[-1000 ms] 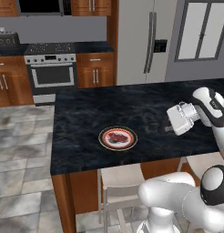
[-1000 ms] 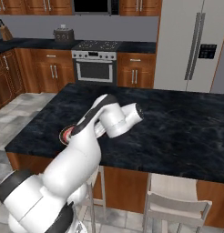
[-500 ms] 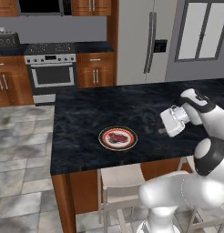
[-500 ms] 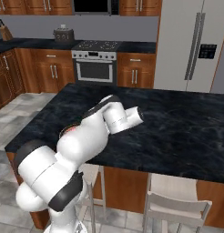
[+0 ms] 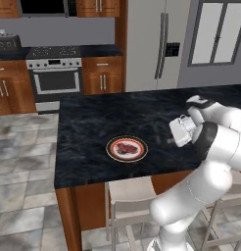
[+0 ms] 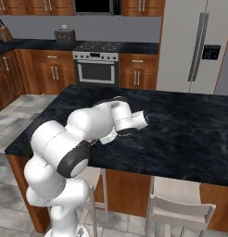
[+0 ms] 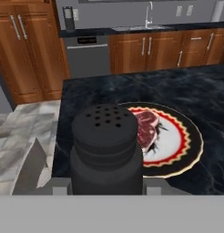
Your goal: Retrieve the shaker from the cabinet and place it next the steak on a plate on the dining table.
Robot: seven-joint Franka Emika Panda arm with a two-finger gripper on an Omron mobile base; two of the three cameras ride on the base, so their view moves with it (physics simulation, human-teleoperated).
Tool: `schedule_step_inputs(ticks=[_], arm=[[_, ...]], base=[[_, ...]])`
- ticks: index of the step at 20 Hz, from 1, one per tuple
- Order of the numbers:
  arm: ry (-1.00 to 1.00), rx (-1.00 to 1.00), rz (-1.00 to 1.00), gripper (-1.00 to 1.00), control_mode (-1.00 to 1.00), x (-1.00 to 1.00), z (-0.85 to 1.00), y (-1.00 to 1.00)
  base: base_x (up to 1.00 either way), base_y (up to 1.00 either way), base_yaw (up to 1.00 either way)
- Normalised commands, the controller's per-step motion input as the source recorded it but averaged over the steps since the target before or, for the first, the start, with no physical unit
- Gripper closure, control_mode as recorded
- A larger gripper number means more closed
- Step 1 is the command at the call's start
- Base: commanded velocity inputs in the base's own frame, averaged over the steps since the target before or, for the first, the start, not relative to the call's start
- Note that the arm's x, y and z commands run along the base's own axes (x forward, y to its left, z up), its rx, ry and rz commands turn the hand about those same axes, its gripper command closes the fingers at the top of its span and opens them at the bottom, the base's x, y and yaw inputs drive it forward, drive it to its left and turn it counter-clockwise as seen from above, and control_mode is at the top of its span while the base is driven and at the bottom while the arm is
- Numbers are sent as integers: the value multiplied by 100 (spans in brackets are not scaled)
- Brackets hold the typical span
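A dark grey shaker with a perforated cap stands upright in my gripper, which is shut on it. It hangs over the black marbled dining table, just short of the plate. The plate has a dark reddish rim and a pale centre, and it carries the steak, which also appears in the hand view as a red-brown slab. In the left base view my gripper hovers to the right of the plate, above the table. From the right base view the white arm covers the plate, with the hand low over the table.
Pale chairs are tucked under the table's near edge. Beyond the table are a steel oven, wood cabinets and a grey fridge. Across a tiled floor, the hand view looks at more wood cabinets.
The hand with the shaker has moved left over the table toward the plate, and the arm has folded in closer. The plate and steak have not moved.
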Motion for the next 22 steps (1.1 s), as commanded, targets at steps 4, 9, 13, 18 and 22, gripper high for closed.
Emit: schedule_step_inputs(ticks=[4,9,13,18,22], arm=[[0,0,0,100,-100,27,-23,-1],[0,0,-2,100,-100,18,-23,0],[0,0,-7,100,-100,16,-3,0],[0,0,0,100,-100,16,-24,0],[0,0,0,100,-100,15,-31,0]], base=[[0,0,0],[0,0,0],[0,0,0],[0,0,0],[0,0,0]])
